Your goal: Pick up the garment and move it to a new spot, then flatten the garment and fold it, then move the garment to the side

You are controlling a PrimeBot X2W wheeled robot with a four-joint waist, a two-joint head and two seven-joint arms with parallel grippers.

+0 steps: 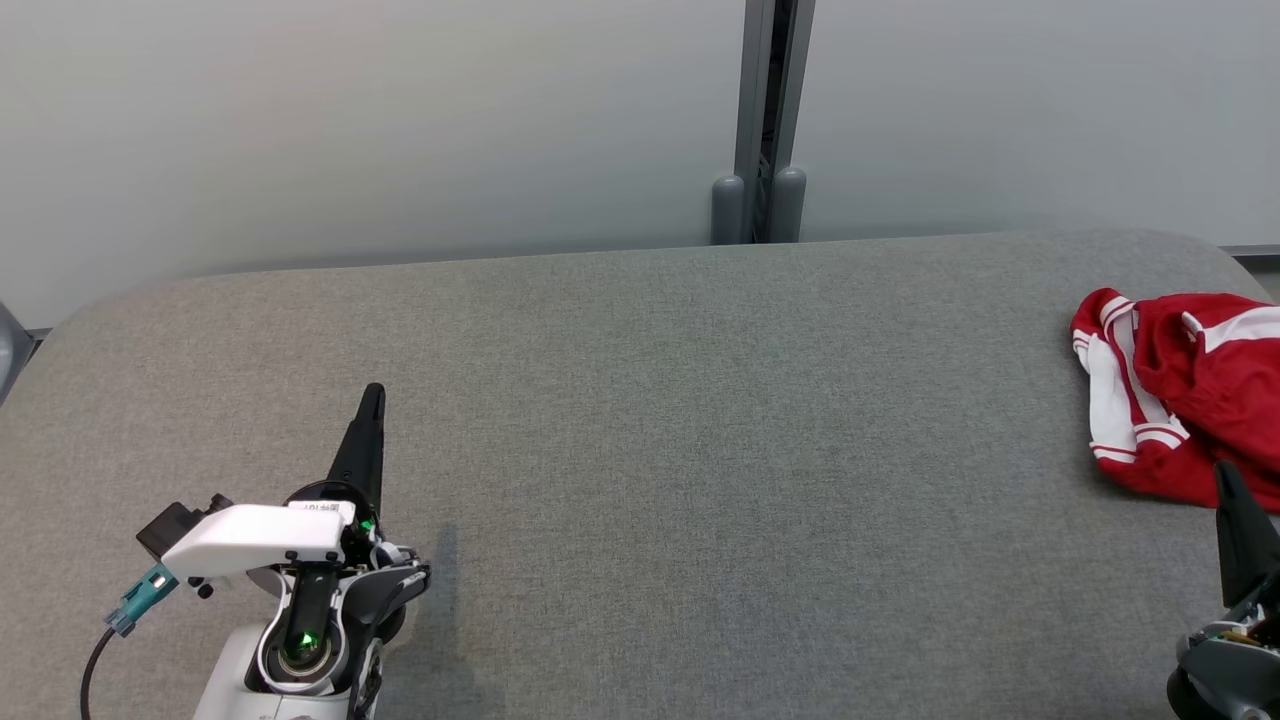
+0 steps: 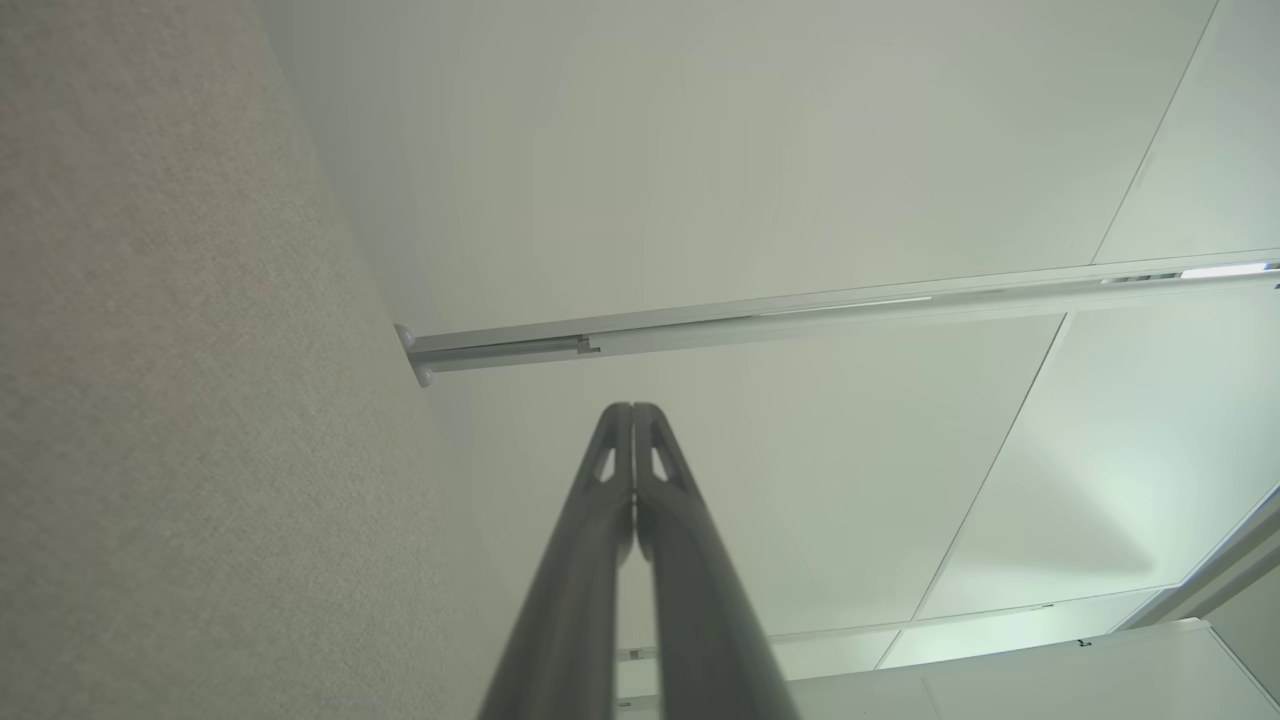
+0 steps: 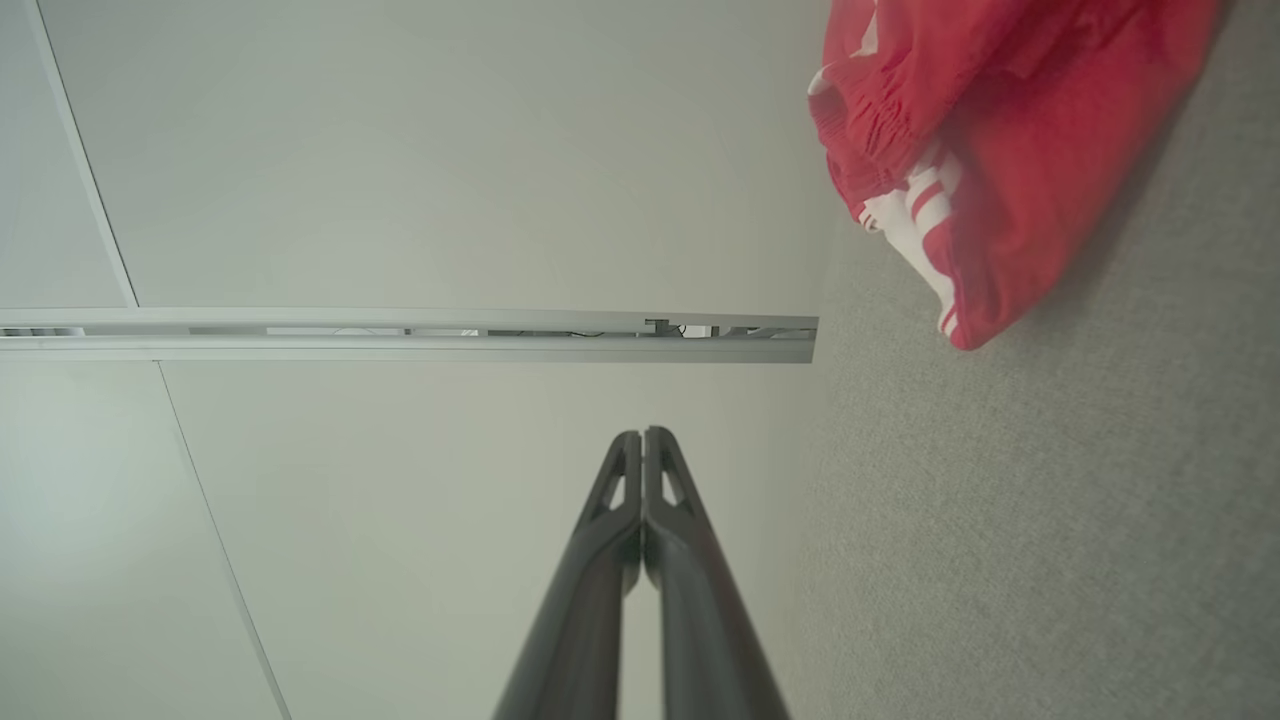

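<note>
**Head view.** Crumpled red garment (image 1: 1190, 400) with white stripes at the right edge of the frame, lying on the grey padded table (image 1: 700, 450). Left gripper (image 1: 372, 402) at lower left, over bare table, well apart from the garment; fingers pressed together, grasping nothing. Right gripper (image 1: 1228, 485) in the lower right corner, just below the garment's hem, likewise clenched and empty.

**Right wrist view.** Garment at upper right, apart from the fingertips.
</note>
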